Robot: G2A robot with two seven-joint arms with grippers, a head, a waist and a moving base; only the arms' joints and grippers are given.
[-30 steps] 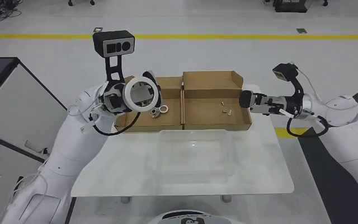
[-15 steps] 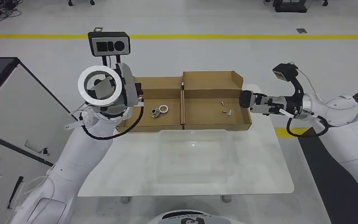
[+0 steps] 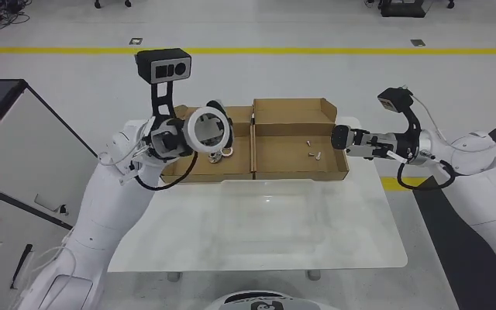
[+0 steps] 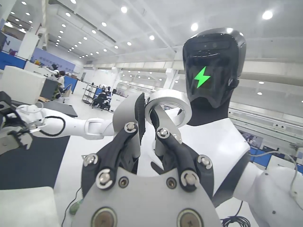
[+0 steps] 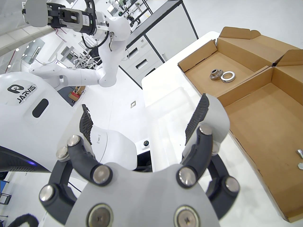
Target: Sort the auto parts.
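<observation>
Fingers (image 4: 139,113) of my left gripper (image 4: 145,109) clamp the wall of a broad, smooth silver ring (image 4: 170,97), held aloft over the left box (image 3: 239,133) left of frame centre, where a flanged hub (image 5: 215,73) and small ring (image 5: 222,76) already lie, so I judge sorting nearly done, my right gripper (image 5: 144,101) gaping empty.

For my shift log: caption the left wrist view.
Left hand shut on a large metal ring, one finger inside it.
</observation>
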